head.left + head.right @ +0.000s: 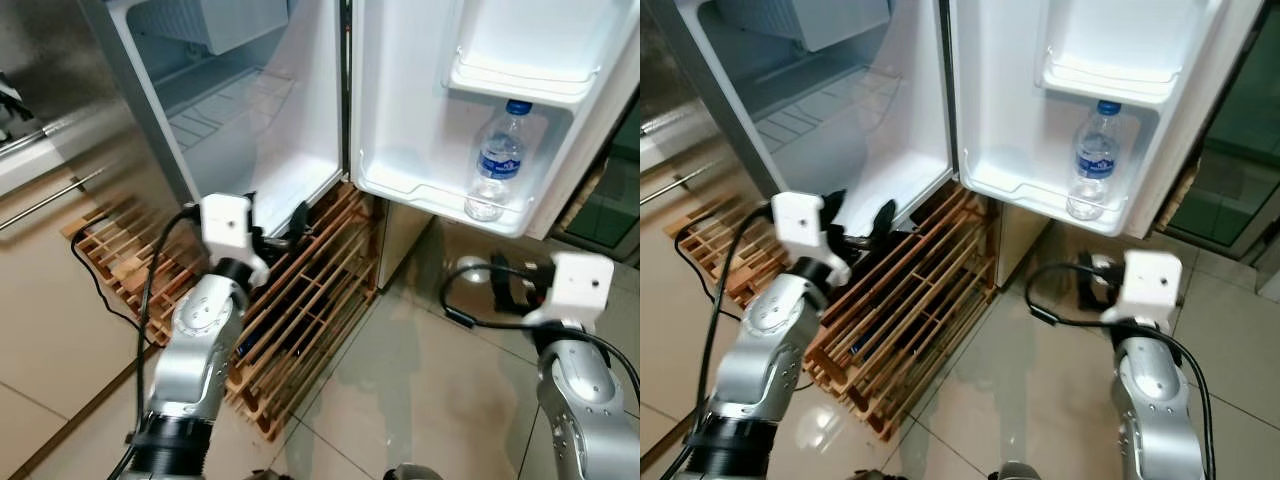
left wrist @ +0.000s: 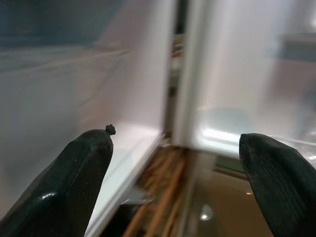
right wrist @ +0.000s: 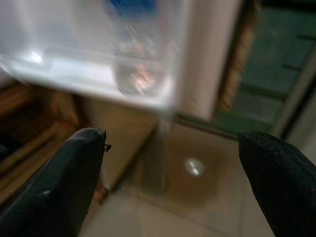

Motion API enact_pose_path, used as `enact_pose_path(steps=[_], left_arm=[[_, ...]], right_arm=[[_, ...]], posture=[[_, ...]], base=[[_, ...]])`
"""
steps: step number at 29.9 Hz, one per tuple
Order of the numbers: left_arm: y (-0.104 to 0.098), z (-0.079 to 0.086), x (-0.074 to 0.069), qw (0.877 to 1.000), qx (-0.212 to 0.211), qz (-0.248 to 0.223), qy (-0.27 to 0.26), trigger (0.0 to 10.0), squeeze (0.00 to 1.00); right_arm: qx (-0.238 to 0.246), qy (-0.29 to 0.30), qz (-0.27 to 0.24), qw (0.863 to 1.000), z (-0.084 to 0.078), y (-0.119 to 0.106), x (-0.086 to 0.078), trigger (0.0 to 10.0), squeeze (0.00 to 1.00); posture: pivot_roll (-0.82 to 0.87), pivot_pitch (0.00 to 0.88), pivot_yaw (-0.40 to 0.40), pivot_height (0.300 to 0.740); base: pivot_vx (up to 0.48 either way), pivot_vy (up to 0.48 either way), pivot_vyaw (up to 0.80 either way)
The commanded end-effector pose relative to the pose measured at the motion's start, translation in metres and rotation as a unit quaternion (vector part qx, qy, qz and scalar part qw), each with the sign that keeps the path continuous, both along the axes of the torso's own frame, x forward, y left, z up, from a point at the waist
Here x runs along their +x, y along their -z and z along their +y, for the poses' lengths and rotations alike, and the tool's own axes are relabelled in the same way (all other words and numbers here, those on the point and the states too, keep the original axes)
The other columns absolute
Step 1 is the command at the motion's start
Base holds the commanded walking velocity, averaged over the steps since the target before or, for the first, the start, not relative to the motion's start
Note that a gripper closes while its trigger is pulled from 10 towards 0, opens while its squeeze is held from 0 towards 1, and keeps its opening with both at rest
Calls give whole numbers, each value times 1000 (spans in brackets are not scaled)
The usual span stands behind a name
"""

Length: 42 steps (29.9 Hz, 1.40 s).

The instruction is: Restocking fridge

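The fridge point(image 1: 262, 120) stands open, its inside bare and white. On the lower shelf of its door point(image 1: 415, 192) a clear water bottle point(image 1: 497, 158) with a blue cap and label stands upright. My left gripper point(image 1: 277, 222) is open with nothing in it, low at the front bottom edge of the fridge body. In the left wrist view its fingertips point(image 2: 94, 148) frame the seam between body and door. My right gripper point(image 1: 512, 285) is open and empty, below the door shelf, and the right wrist view has the blurred bottle point(image 3: 136, 74) just above it.
A slatted wooden pallet point(image 1: 300, 310) lies under the fridge and reaches out over the tiled floor point(image 1: 420, 390). A black cable point(image 1: 100, 290) runs across it on the left. A cream cabinet with a bar handle point(image 1: 45, 200) is at the far left.
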State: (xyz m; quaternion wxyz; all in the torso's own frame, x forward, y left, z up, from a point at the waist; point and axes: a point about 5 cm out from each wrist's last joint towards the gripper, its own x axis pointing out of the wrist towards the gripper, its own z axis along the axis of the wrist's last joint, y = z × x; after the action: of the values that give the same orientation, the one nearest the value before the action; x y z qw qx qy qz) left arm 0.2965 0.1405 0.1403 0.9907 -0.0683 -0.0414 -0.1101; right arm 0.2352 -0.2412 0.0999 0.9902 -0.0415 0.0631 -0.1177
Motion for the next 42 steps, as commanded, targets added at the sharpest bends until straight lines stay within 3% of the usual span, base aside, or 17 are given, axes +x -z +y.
enact_pose_path(steps=[1,4,14,25,29,31,37,41,42], left_arm=[[0,7,-1,1000,-10,4,-17,10000,0],[6,10,-5,999,-27,17,-33,10000,0],[3,5,-6,999,-33,11,-31,10000,0],[7,6,16,996,-3,40,-79,10000,0],[3,2,18,997,-3,28,-66,10000,0],[-1,-1,17,998,-30,12,-50,10000,0],[1,-4,15,998,-27,15,-48,10000,0],[11,-2,15,997,-13,40,-59,10000,0],[11,-2,15,997,-13,40,-59,10000,0]], right_arm=[[-20,-14,-30,999,0,-6,1,10000,0],[-51,-45,-28,997,3,5,-6,10000,0],[-46,-90,-24,995,11,15,2,10000,0],[-64,-20,-20,998,-15,13,4,10000,0],[-72,-22,-19,997,-17,13,4,10000,0],[-73,-22,-18,997,-18,15,2,10000,0],[-76,-18,-2,997,-23,25,-7,10000,0],[-56,22,92,994,-47,58,-28,10000,0],[-56,22,92,994,-47,58,-28,10000,0]], posture=[[-163,0,79,740],[-153,0,73,740],[-149,0,66,740],[-163,0,75,740],[-165,0,75,740],[-165,0,75,740],[-168,0,76,740],[-171,0,75,740],[-171,0,75,740]], base=[[0,-454,0],[0,-440,0],[0,-434,0],[258,-207,300],[0,0,644],[0,0,638],[456,0,630],[209,-60,139],[0,0,0]])
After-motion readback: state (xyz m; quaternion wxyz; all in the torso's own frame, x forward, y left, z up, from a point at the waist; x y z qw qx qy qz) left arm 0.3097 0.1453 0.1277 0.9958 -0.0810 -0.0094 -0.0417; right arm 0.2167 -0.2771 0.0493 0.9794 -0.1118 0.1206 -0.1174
